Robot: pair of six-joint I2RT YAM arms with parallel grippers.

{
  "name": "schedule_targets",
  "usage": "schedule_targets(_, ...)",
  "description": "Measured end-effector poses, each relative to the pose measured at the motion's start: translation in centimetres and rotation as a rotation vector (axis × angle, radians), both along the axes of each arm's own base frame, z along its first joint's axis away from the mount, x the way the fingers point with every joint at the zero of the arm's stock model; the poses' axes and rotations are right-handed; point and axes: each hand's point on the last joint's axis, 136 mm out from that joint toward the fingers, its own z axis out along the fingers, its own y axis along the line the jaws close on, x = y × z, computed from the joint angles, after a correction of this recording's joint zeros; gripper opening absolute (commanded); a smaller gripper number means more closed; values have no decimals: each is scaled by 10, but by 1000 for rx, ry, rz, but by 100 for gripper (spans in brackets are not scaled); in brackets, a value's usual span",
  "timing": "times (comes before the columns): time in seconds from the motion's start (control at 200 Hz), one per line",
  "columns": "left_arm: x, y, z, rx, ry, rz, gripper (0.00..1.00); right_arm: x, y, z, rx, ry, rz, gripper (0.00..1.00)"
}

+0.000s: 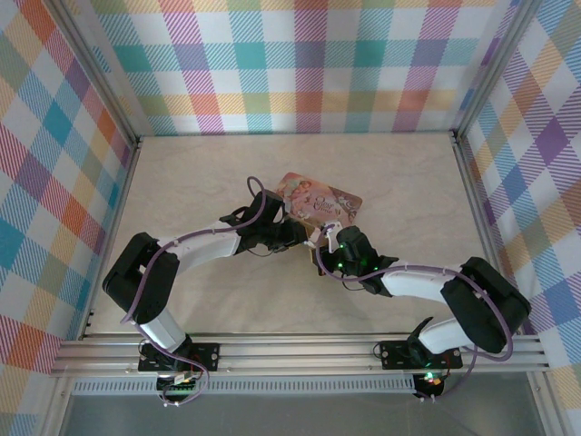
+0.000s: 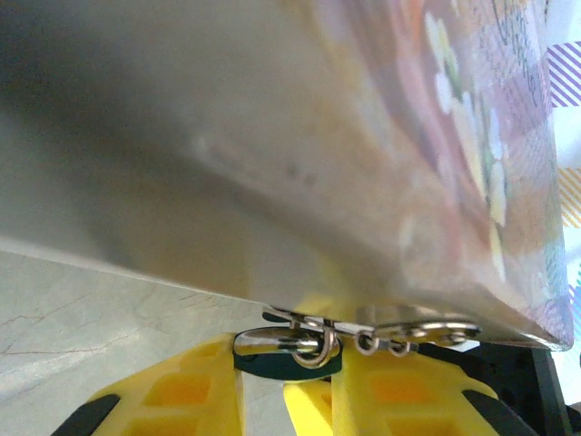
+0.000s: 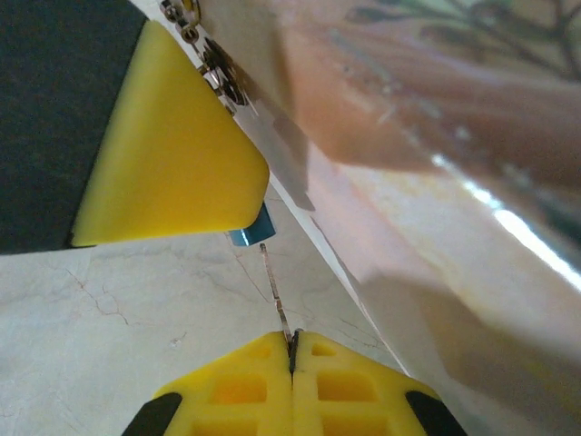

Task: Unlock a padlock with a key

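Pale marbled tabletop [image 1: 227, 300] inside plaid walls [image 1: 300, 64]. Pink picture-printed rectangular tin [image 1: 322, 202] at centre. Left gripper [image 2: 286, 368] clamped on tiny blue-bodied padlock [image 3: 248, 235] with thin metal shackle, just beside tin's edge. Right gripper [image 3: 292, 350] pinched shut on thin pale metal key [image 3: 275, 295], tip meeting padlock's end. Risk: slender key bending or skidding off keyhole if pushed off-axis.

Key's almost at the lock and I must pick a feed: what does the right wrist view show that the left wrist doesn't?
Right wrist adds the thin pale metallic key, pinched in the shut right gripper, tip at the small blue padlock. Left wrist adds the padlock's thin metal shackle hooked through the hasp. Shared: the pink picture-printed rectangular tin, the padlock, and the left gripper gripping it.
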Motion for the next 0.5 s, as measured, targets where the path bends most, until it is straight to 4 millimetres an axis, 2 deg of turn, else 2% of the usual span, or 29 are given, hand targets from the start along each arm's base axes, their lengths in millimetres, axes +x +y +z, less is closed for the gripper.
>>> schedule_targets(0.505, 0, -3, 4, -7, -6, -4, 25, 2, 1, 3, 9, -13, -4, 1)
